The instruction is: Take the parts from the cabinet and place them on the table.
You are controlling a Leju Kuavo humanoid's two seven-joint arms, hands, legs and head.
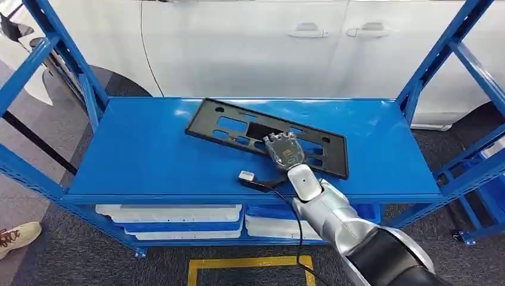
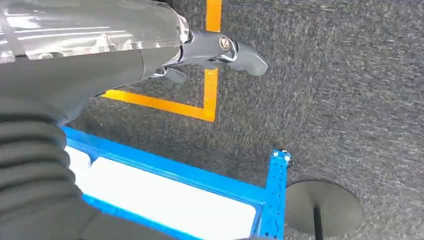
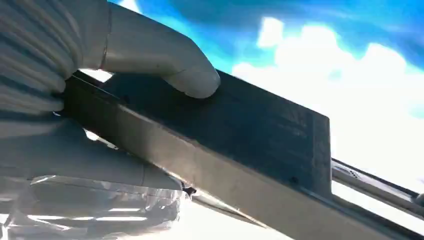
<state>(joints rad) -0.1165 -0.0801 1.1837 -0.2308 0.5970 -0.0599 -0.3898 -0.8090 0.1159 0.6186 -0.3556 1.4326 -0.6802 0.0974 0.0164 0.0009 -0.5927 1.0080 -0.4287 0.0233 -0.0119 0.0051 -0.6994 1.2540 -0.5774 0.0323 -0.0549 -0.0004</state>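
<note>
Above the blue metal shelf (image 1: 149, 149), the right hand (image 1: 284, 150) grips the flat black slotted plastic panel's (image 1: 238, 128) near edge; seemingly light, stiff, awkwardly wide.

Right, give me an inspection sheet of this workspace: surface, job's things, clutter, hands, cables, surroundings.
Surface: blue shelf top, glossy, on a blue frame.
Job's things: black plastic panel with cut-outs, held slanted above the shelf top.
Clutter: nothing seen on the top; white trays on the lower shelf.
Hands: right hand on the panel's near edge, thumb pressed on its face, apparently gripping it; left hand hanging over the carpet, holding nothing.
Cables: black cable running along the right arm.
Surroundings: white car behind the rack, grey carpet with yellow tape, a person's shoe at the left.
</note>
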